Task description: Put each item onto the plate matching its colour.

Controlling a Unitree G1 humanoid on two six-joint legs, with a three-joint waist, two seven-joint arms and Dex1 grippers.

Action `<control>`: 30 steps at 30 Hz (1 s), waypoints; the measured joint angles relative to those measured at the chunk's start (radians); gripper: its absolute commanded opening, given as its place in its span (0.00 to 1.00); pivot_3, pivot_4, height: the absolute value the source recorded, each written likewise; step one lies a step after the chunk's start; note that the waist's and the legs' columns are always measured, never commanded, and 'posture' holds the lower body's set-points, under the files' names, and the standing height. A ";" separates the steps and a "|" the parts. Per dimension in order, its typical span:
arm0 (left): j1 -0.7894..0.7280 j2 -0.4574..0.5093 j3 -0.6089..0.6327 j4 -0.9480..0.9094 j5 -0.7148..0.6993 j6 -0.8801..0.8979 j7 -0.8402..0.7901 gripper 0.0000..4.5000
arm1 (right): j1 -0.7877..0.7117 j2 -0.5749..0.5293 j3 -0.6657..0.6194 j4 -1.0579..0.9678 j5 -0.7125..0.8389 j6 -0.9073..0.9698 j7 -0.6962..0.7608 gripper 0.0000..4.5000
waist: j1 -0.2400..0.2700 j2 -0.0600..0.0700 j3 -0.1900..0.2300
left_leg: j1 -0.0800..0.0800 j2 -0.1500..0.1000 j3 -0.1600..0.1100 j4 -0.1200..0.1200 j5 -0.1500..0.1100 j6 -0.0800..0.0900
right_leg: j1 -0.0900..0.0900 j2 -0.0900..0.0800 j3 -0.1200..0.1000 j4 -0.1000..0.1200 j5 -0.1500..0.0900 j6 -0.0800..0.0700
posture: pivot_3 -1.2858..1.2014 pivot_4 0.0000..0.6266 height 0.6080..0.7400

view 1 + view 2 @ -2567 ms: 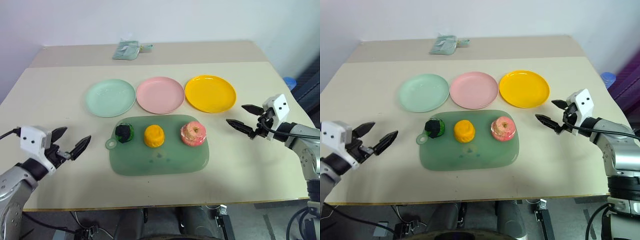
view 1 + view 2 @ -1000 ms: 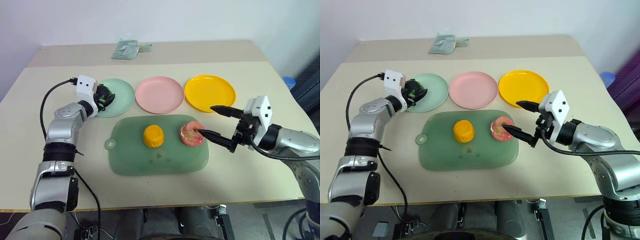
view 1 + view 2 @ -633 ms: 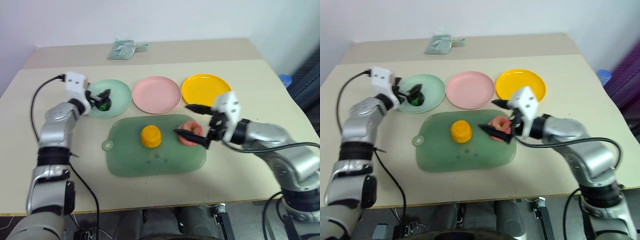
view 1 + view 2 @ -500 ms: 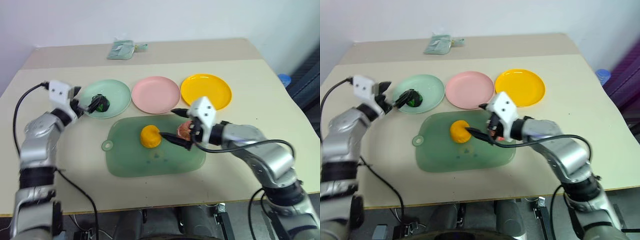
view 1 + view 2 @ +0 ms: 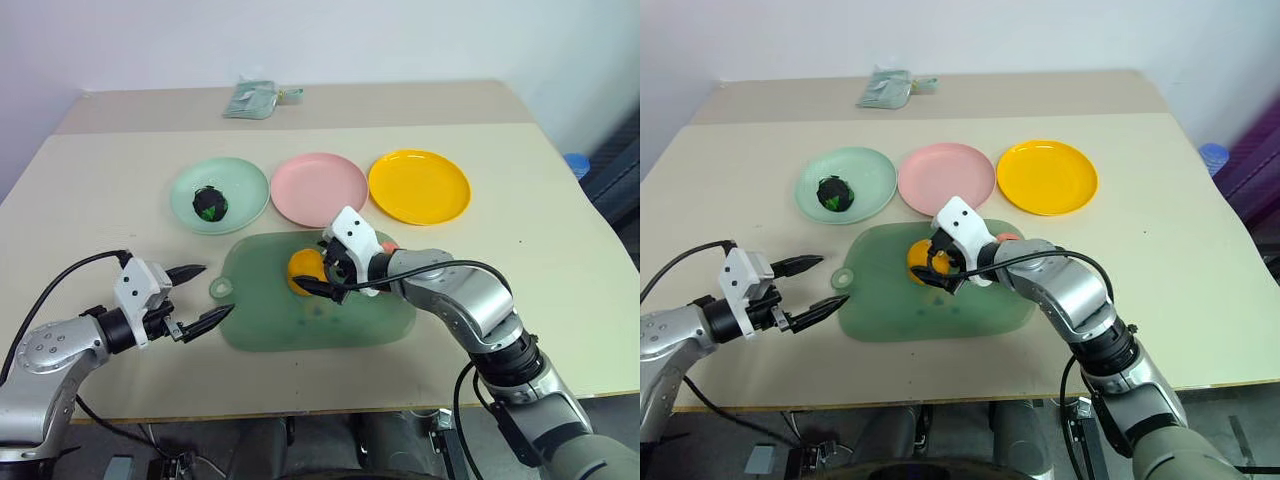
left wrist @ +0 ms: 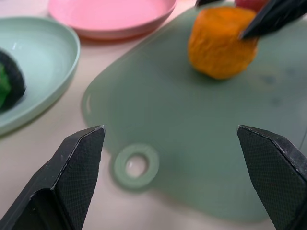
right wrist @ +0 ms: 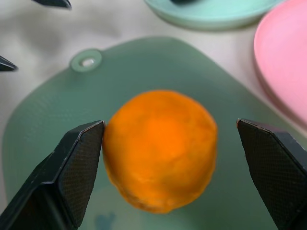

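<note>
the pudding (image 7: 160,148) sits on the board (image 5: 330,325), between the right gripper's (image 7: 170,139) spread, unclosed fingers. left gripper (image 5: 198,297) hangs open beside the board's ring end, empty.

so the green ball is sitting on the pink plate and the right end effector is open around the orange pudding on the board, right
Not quite. The green ball sits on the mint green plate, not the pink plate; the left eye view shows it. The rest holds: the right end effector is open around the orange pudding on the board.
</note>
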 measured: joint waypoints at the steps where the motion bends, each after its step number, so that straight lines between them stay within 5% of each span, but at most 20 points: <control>1: -0.002 -0.002 -0.001 -0.010 -0.001 0.008 0.007 1.00 | 0.000 0.009 0.000 0.008 -0.002 0.008 0.000 0.94 | -0.001 0.000 0.000 | 0.000 0.000 0.000 0.000 0.000 0.000 | 0.000 0.000 0.000 0.000 0.000 0.000 | 0.52 0.24 1.00; 5: -0.026 -0.004 -0.013 -0.032 -0.012 0.042 0.027 1.00 | -0.004 0.035 0.000 0.022 -0.009 0.030 -0.005 0.63 | -0.001 0.000 0.000 | 0.000 -0.001 0.000 0.000 0.000 0.000 | 0.000 0.001 0.000 0.000 0.000 0.000 | 0.52 0.24 1.00; 10: -0.056 -0.009 -0.030 -0.066 -0.032 0.085 0.052 1.00 | -0.035 0.051 -0.054 0.025 -0.010 0.041 -0.019 0.62 | -0.001 0.000 0.000 | 0.000 -0.001 0.000 0.000 0.000 0.000 | 0.000 0.000 0.000 0.000 0.000 0.000 | 0.52 0.24 1.00; 15: -0.065 -0.017 -0.044 -0.108 -0.056 0.119 0.070 1.00 | -0.198 0.024 -0.259 0.100 -0.011 0.029 -0.062 0.62 | 0.002 0.000 0.000 | 0.000 -0.001 0.000 0.000 0.000 0.000 | 0.000 0.001 0.000 0.000 0.000 0.000 | 0.52 0.24 1.00; 22: -0.103 -0.054 -0.108 -0.125 -0.063 0.129 0.095 1.00 | -0.315 -0.047 -0.367 0.687 -0.169 -0.201 -0.155 0.62 | -0.002 0.001 0.000 | 0.000 -0.002 0.003 -0.001 0.000 0.000 | -0.001 0.001 0.001 -0.001 0.000 0.000 | 0.52 0.24 1.00; 25: -0.103 -0.063 -0.120 -0.124 -0.060 0.125 0.091 1.00 | -0.357 -0.042 -0.370 0.891 -0.203 -0.316 -0.146 0.94 | -0.022 0.002 0.001 | -0.001 -0.001 0.004 -0.002 0.000 0.000 | -0.003 0.002 0.003 0.000 0.000 0.000 | 0.52 0.24 1.00; 30: -0.090 -0.064 -0.117 -0.116 -0.058 0.098 0.087 1.00 | -0.365 -0.062 -0.375 0.863 -0.208 -0.436 -0.033 0.99 | -0.032 0.003 0.002 | -0.001 0.000 0.005 -0.002 0.000 0.000 | -0.004 0.003 0.004 0.000 0.000 0.000 | 0.52 0.24 1.00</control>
